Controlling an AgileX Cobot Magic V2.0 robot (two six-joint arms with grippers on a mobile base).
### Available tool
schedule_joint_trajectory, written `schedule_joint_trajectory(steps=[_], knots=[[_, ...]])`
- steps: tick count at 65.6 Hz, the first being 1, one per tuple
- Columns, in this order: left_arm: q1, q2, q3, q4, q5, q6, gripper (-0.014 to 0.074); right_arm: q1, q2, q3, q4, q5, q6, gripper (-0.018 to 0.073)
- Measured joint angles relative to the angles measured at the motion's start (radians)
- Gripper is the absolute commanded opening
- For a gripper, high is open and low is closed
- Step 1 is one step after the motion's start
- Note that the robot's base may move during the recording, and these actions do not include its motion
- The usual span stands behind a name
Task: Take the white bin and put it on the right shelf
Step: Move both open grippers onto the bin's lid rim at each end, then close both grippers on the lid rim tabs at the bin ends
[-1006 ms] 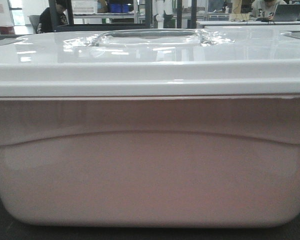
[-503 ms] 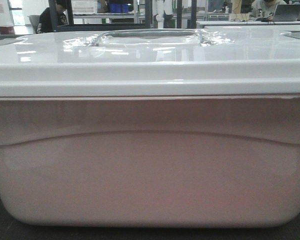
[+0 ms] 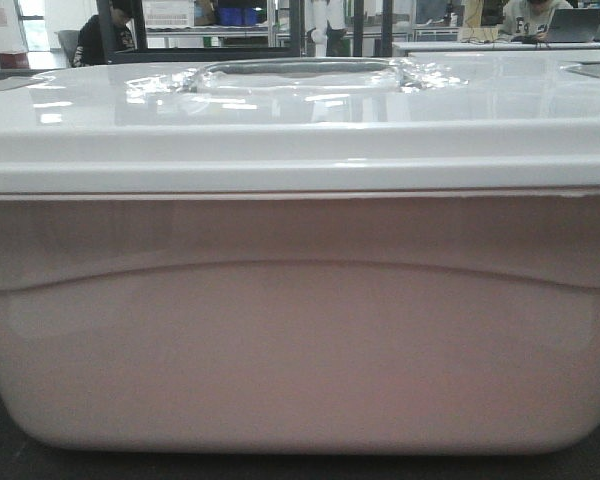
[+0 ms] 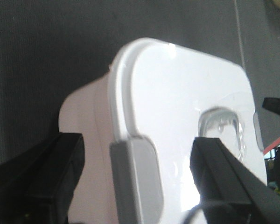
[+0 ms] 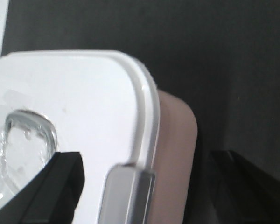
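White bin fills the front view, sitting on dark matte surface. Top strip of the room: seated person upper left, blue bins, laptop upper right. Left gripper and right gripper both spread wide, straddling the bin's end rims; can't tell contact.

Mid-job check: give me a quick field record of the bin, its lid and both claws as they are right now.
bin: white bin on dark surface, fills the front view
lid: lid on, handle recess facing up
left claw: left claw open, straddling the rim at the gray latch; contact unclear
right claw: right claw open, straddling the rim at the opposite latch; contact unclear
right shelf: not identifiable in these views
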Motion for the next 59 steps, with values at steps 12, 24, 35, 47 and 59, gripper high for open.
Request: schedule_joint_trajectory(steps=[12,24,35,47,59], knots=[[0.029,0.044,0.000,-0.053,0.000,0.082,0.0385,-0.047,0.087,0.010,0.073,-0.014,-0.087,0.0622],[0.029,0.074,-0.002,-0.057,-0.002,0.107,0.0385,-0.047,0.133,0.082,0.083,-0.021,-0.131,0.0622],[0.029,0.089,-0.002,-0.057,-0.004,0.124,0.0385,-0.047,0.135,0.146,0.085,-0.025,-0.146,0.0622],[0.029,0.091,-0.002,-0.049,-0.005,0.124,0.0385,-0.047,0.082,0.173,0.093,-0.041,-0.147,0.0622],[0.029,0.091,-0.002,-0.051,-0.005,0.125,0.0385,-0.047,0.017,0.173,0.112,-0.035,-0.148,0.0622]])
